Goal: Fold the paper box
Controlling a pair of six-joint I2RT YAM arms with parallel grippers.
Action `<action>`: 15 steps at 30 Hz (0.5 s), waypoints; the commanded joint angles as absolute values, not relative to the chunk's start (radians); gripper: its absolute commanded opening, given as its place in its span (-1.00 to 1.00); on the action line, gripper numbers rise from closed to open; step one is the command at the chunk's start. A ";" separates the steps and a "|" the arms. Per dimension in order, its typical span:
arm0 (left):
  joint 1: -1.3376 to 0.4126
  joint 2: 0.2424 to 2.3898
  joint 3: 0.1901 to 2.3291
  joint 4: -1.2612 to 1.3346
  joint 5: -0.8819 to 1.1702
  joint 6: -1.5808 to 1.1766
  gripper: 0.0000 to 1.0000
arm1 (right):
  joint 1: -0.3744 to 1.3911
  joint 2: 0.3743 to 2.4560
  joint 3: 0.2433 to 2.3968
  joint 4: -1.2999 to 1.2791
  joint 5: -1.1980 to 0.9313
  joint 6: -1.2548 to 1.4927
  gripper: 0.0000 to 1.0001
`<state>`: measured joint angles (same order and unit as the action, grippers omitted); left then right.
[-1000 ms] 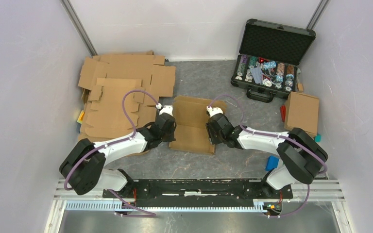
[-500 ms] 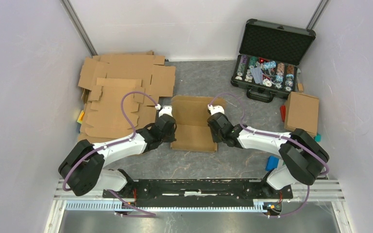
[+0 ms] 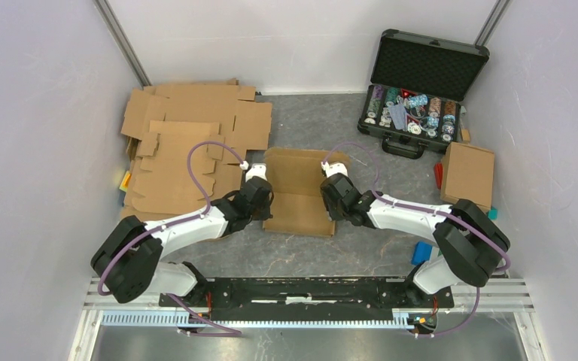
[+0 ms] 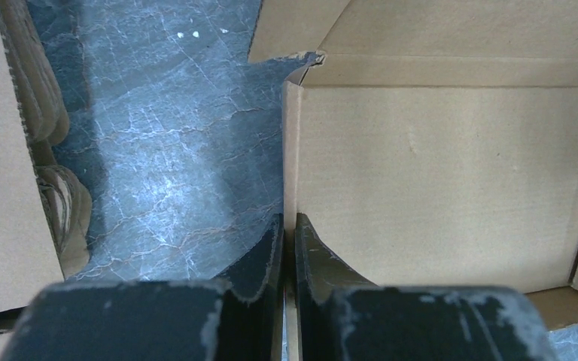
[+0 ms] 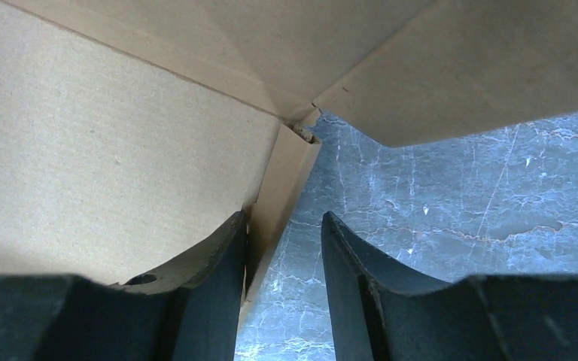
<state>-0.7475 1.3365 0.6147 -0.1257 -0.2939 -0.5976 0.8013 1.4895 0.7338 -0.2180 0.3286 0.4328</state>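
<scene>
The paper box (image 3: pixel 297 192) is a partly folded brown cardboard tray lying mid-table between the two arms. My left gripper (image 3: pixel 265 197) is at its left side. In the left wrist view that gripper (image 4: pixel 289 218) is shut on the box's upright left wall (image 4: pixel 291 150), with the box floor (image 4: pixel 436 173) to the right. My right gripper (image 3: pixel 330 197) is at the box's right side. The right wrist view shows it (image 5: pixel 284 216) open astride the right wall (image 5: pixel 286 177). The wall rests against the inner finger (image 5: pixel 222 256), and the outer finger stands apart over the table.
A stack of flat cardboard blanks (image 3: pixel 188 143) lies at the back left, close to the left arm. An open black case of poker chips (image 3: pixel 418 86) stands at the back right. A closed cardboard box (image 3: pixel 466 174) and a small blue object (image 3: pixel 421 252) are on the right.
The box's right side and the right gripper have shifted slightly away from the arm bases. The left gripper has kept its hold on the left wall.
</scene>
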 commanded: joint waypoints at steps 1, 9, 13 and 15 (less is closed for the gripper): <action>-0.744 1.336 0.619 -0.107 -0.334 -0.600 -0.96 | 0.797 1.478 0.764 -0.193 0.373 0.468 -0.06; -0.744 1.373 0.632 -0.117 -0.333 -0.602 -0.96 | 0.748 1.421 0.712 -0.080 0.273 0.517 0.09; -0.744 1.376 0.634 -0.119 -0.337 -0.608 -0.96 | 0.741 1.438 0.708 -0.078 0.293 0.515 0.00; -0.744 1.374 0.633 -0.118 -0.339 -0.609 -0.96 | 0.741 1.466 0.724 -0.093 0.292 0.511 0.00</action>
